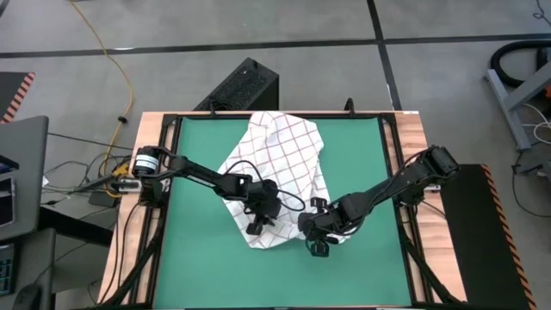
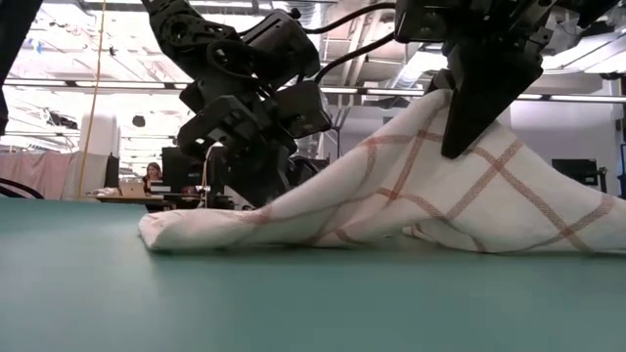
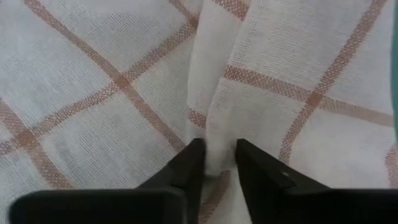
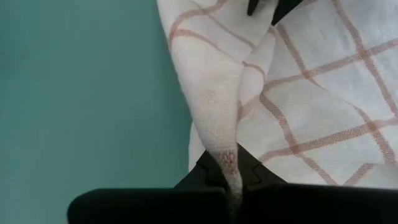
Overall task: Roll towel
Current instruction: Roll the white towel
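Green mat (image 1: 198, 258) carries the rumpled white red-checked cloth towel (image 1: 280, 164); left claw (image 1: 256, 226) is closing on a fold and right claw (image 1: 317, 244) pinches its near edge, rolling barely begun.

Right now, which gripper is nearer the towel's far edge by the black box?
Left. The left gripper is closing on a fold of the towel near its near-left edge. The right gripper grips the near-right corner, slightly farther from that far edge.

The towel (image 1: 280, 168) is soft woven cloth, and its tiny threads look a bit rough up close. The green mat (image 1: 198, 267) looks smooth and not shiny. The table (image 1: 417, 129) edge looks like wood.
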